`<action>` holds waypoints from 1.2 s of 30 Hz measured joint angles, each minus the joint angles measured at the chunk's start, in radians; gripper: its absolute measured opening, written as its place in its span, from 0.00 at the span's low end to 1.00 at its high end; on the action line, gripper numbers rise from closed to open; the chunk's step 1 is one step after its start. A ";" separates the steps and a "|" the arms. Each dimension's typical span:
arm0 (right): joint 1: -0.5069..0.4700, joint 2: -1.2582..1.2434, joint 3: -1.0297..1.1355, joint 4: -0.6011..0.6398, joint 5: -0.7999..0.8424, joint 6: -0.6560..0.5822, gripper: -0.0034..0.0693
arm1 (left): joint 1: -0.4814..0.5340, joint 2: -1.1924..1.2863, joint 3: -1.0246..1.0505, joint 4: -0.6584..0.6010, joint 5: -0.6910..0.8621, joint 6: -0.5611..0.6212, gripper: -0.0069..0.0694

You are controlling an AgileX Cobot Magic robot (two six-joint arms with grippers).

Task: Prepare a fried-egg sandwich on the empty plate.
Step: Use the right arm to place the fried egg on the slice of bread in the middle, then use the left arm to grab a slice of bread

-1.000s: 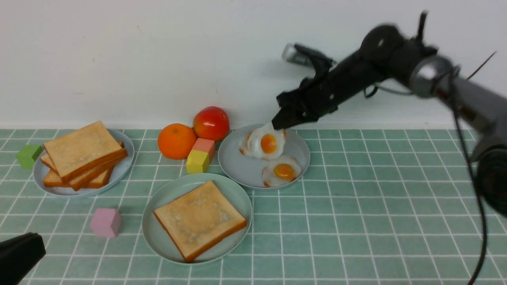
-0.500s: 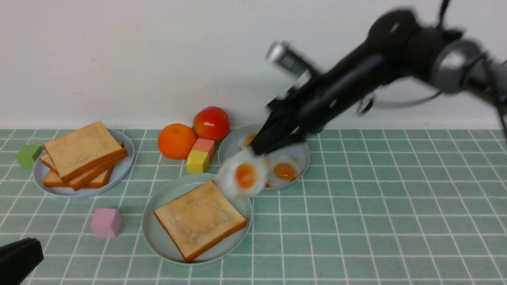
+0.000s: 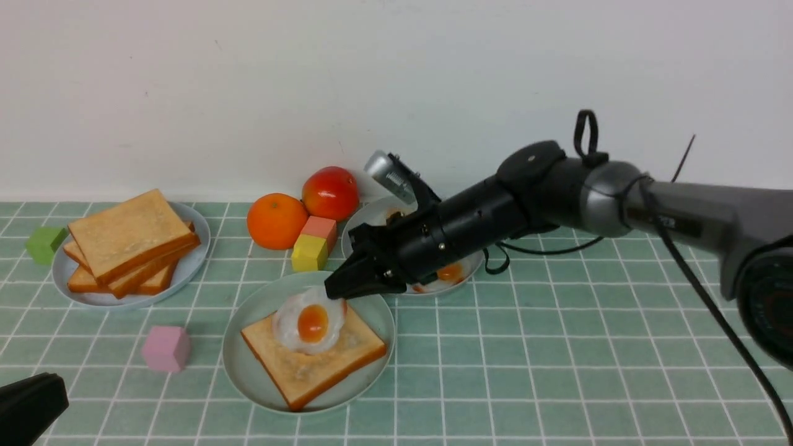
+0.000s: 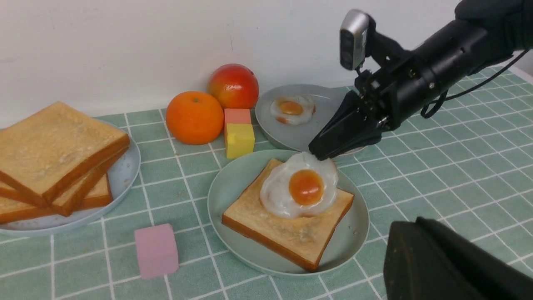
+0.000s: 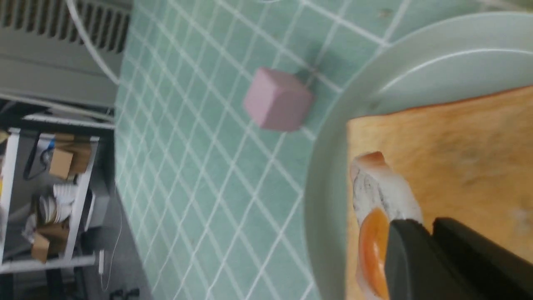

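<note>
Right gripper is clamped on the far rim of the fried egg, jaws pinched together on the white edge. The right wrist view shows both dark fingers closed over the rim next to the orange yolk. The egg sits on the toast slice, toward the slice's far corner, with the gripped rim tilted up. How much of the egg's weight is on the toast cannot be told.

That 1 toast slice lies flat on the mint-green plate, which is near the front middle of the green tiled table. No 2nd slice is on top of the egg.

The right arm reaches in low from the right, crossing over the grey-blue plate just behind the mint one. 2 more eggs show on it; part of that plate is hidden by the arm.

Left gripper is held up at the near left corner, well apart from the plates, jaws together and holding nothing.

At far left, a pile of toast slices sits on another grey-blue plate. An orange and a red fruit touch each other by the wall. A salmon block and a yellow block sit just in front of them. A green block is beside the toast pile's plate, and a pink block is near the mint plate's left side.
</note>
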 joint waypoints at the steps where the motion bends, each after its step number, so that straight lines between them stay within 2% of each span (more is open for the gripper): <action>1: 0.000 0.004 0.000 0.000 -0.008 0.000 0.13 | 0.000 0.000 0.000 0.000 0.000 0.000 0.09; 4: 0.000 0.012 0.000 0.003 -0.018 0.000 0.13 | 0.000 0.000 0.000 0.000 0.000 -0.003 0.09; 7: 0.000 0.016 0.000 -0.004 -0.030 0.000 0.18 | 0.000 0.000 0.000 0.000 0.000 -0.013 0.09; 9: 0.000 0.016 0.000 -0.025 -0.030 0.000 0.32 | 0.000 0.000 0.000 0.000 0.000 -0.015 0.09; 10: 0.000 0.016 0.000 -0.031 -0.030 0.000 0.34 | 0.000 0.000 0.000 0.000 0.000 -0.015 0.09; 12: -0.001 0.016 0.000 -0.075 -0.030 0.002 0.52 | 0.000 0.000 0.000 0.000 0.000 -0.015 0.09; 13: -0.002 0.016 0.000 -0.080 -0.030 0.004 0.53 | 0.000 0.000 0.000 0.000 0.000 -0.015 0.09; 14: -0.010 0.009 0.000 -0.121 -0.025 0.021 0.64 | 0.000 0.000 0.000 0.000 0.001 -0.015 0.09; 16: -0.028 -0.012 0.000 -0.180 -0.012 0.061 0.72 | 0.000 0.000 0.000 -0.001 0.008 -0.015 0.10; 18: -0.054 -0.044 0.000 -0.257 0.011 0.103 0.74 | 0.000 0.000 0.000 -0.010 0.023 -0.015 0.10; 19: -0.060 -0.055 0.000 -0.276 0.018 0.114 0.73 | 0.000 0.000 0.000 -0.011 0.026 -0.015 0.10; 20: -0.084 -0.109 0.000 -0.361 0.058 0.157 0.69 | 0.000 0.004 0.000 -0.024 0.048 -0.020 0.10; 23: -0.111 -0.252 0.000 -0.540 0.171 0.225 0.51 | 0.000 0.068 -0.008 -0.039 0.104 -0.063 0.10; 24: -0.111 -0.273 0.000 -0.565 0.188 0.233 0.49 | 0.000 0.075 -0.010 -0.039 0.104 -0.066 0.10; 25: -0.111 -0.363 0.001 -0.647 0.236 0.262 0.36 | 0.000 0.156 -0.035 -0.046 0.142 -0.090 0.10; 26: -0.110 -0.375 0.001 -0.669 0.246 0.265 0.32 | 0.000 0.156 -0.039 -0.047 0.146 -0.090 0.10; 27: -0.103 -0.467 0.006 -0.744 0.269 0.312 0.18 | 0.000 0.255 -0.087 -0.052 0.175 -0.093 0.10; 29: -0.087 -0.586 0.038 -0.833 0.278 0.391 0.06 | 0.000 0.374 -0.158 -0.066 0.204 -0.073 0.08; 32: -0.049 -0.771 0.144 -0.951 0.288 0.480 0.04 | 0.000 0.549 -0.280 -0.100 0.244 0.012 0.07; 36: -0.008 -0.971 0.297 -1.005 0.270 0.522 0.05 | 0.021 0.747 -0.420 -0.131 0.289 0.145 0.07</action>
